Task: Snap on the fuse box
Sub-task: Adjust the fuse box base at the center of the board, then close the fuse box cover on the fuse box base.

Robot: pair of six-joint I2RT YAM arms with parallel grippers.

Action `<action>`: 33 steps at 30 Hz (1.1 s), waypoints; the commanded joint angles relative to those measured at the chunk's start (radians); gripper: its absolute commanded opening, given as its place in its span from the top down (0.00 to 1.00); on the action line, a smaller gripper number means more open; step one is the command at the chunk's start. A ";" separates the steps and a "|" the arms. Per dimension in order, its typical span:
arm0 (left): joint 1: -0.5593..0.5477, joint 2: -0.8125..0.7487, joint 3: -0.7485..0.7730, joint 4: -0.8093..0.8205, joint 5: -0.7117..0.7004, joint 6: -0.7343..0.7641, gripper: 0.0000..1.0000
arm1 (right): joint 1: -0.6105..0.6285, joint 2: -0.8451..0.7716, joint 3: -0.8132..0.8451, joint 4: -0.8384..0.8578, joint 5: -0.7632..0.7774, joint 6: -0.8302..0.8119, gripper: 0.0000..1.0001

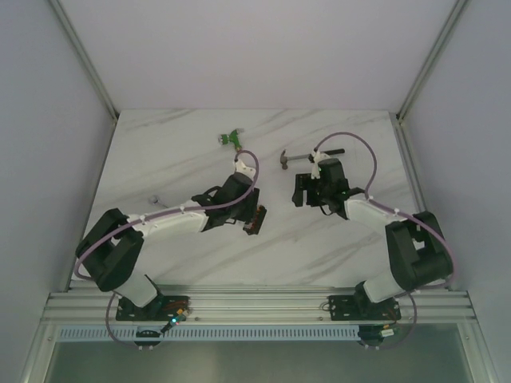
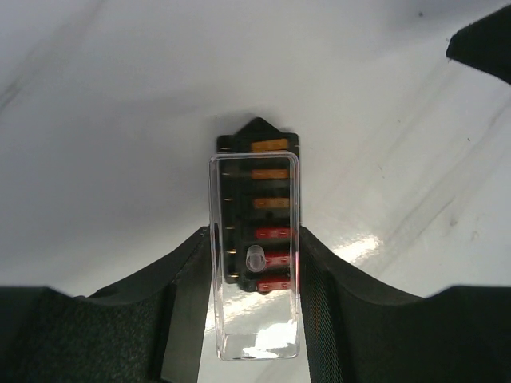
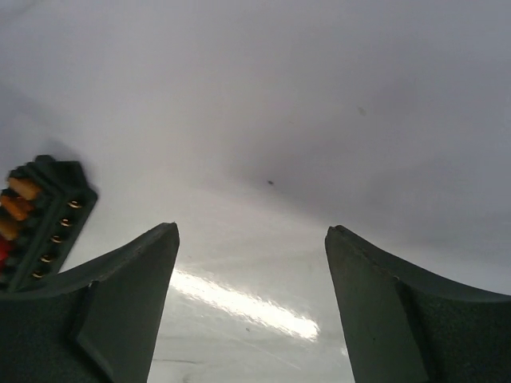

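- table (image 1: 160, 152): white, marble-veined.
- right gripper (image 3: 251, 231): spread wide and empty, at 2 o'clock from the fuse box (image 3: 40, 211).
- left gripper (image 2: 255, 233): clamped on the clear lid (image 2: 255, 335).
- fuse box: near the table's centre, under the clear lid, its end poking out at 12 o'clock.

No legible text, label, brand, number or sign in any view.
- fuse box (image 2: 257, 136): no marking made out on the black body.
- fuses (image 2: 269, 145): orange and red tops, any rating print too small and blurred to read.
- clear lid (image 2: 255, 339): no print seen.
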 commanded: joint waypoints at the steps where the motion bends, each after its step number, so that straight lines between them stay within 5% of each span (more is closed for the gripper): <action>1: -0.038 0.047 0.052 -0.005 -0.017 0.009 0.57 | -0.019 -0.072 -0.086 0.109 0.131 0.023 0.17; 10: -0.058 0.092 0.091 -0.006 -0.033 0.104 0.56 | -0.027 -0.092 -0.139 0.164 0.151 0.027 0.09; 33: -0.061 0.168 0.088 0.000 -0.049 0.038 0.48 | -0.029 -0.056 -0.121 0.155 0.125 0.024 0.06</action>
